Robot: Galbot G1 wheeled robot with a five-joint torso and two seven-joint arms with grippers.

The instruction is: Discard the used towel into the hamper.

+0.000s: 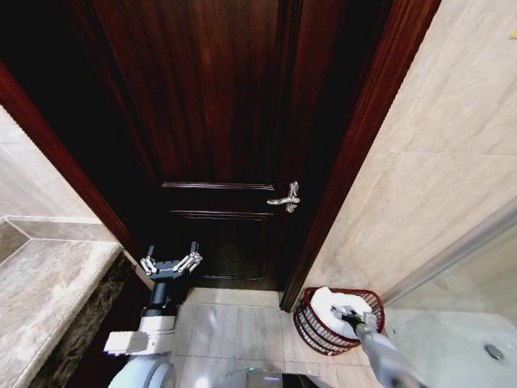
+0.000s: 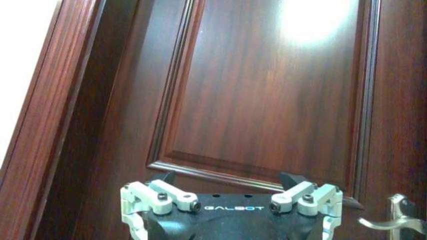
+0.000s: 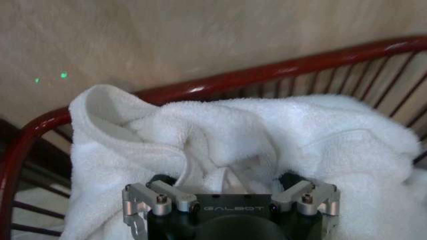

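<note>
The white towel (image 1: pixel 325 300) lies bunched inside the dark reddish-brown hamper (image 1: pixel 311 335), which stands on the floor against the tiled wall beside the door frame. My right gripper (image 1: pixel 348 311) is low over the hamper's mouth. In the right wrist view this gripper (image 3: pixel 227 181) is open, its fingers spread wide and pressed into the towel (image 3: pixel 267 130), with the hamper's rim (image 3: pixel 220 80) curving just beyond. My left gripper (image 1: pixel 170 260) is held up in front of the door, open and with nothing in it (image 2: pixel 228 177).
A dark wooden door (image 1: pixel 218 105) with a silver lever handle (image 1: pixel 287 198) fills the wall ahead. A marble counter (image 1: pixel 40 283) runs along the left. A glass shower panel (image 1: pixel 460 267) and a floor drain (image 1: pixel 494 352) lie right of the hamper.
</note>
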